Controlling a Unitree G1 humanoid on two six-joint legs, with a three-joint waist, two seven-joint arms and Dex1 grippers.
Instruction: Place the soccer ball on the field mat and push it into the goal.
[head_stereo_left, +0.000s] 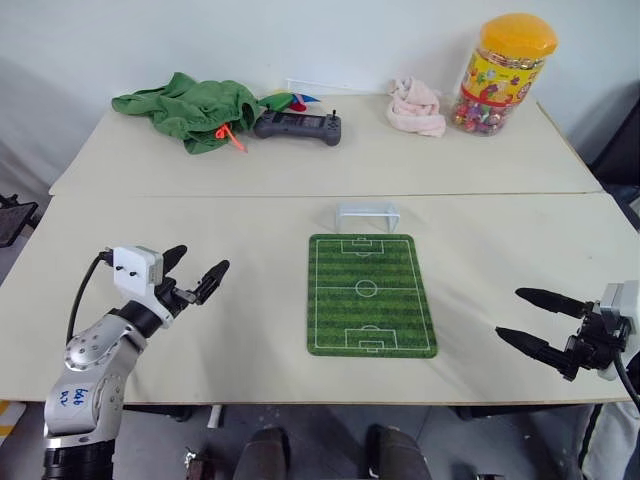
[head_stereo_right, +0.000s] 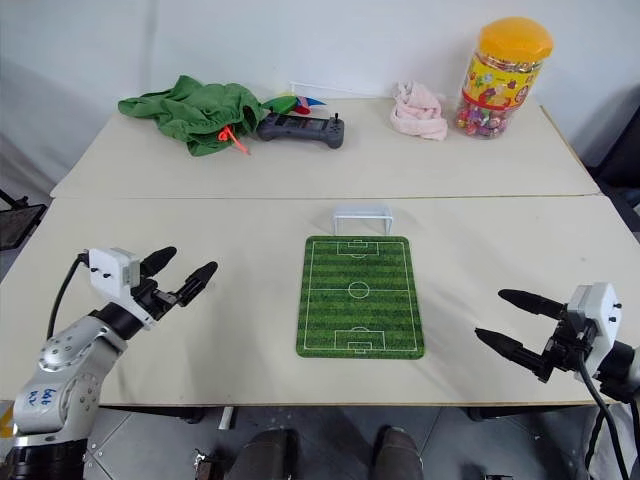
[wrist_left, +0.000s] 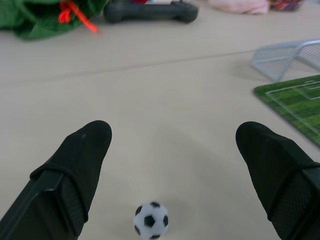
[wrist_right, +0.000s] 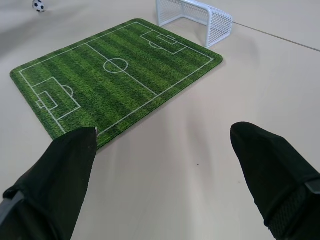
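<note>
Left gripper (head_stereo_left: 195, 267) spread wide and empty over the table's left side, with the soccer ball (wrist_left: 151, 220) lying on the bare tabletop just below and between its fingers.

Right gripper (head_stereo_left: 535, 318) is also open and empty, low at the near right, well apart from the field mat (head_stereo_left: 371, 294). The ball looks tiny, light and hard, so it will likely roll at a touch; pinching it squarely across its middle seems safest. The mat lies flat at centre, the goal (head_stereo_left: 367, 213) just beyond its far edge, mouth toward the mat. Nothing stands between ball and mat. On the far table a green cloth (head_stereo_left: 185, 108), a game controller (head_stereo_left: 297, 126), a pink cloth (head_stereo_left: 417, 107) and a candy jar (head_stereo_left: 501, 76) sit well clear.
</note>
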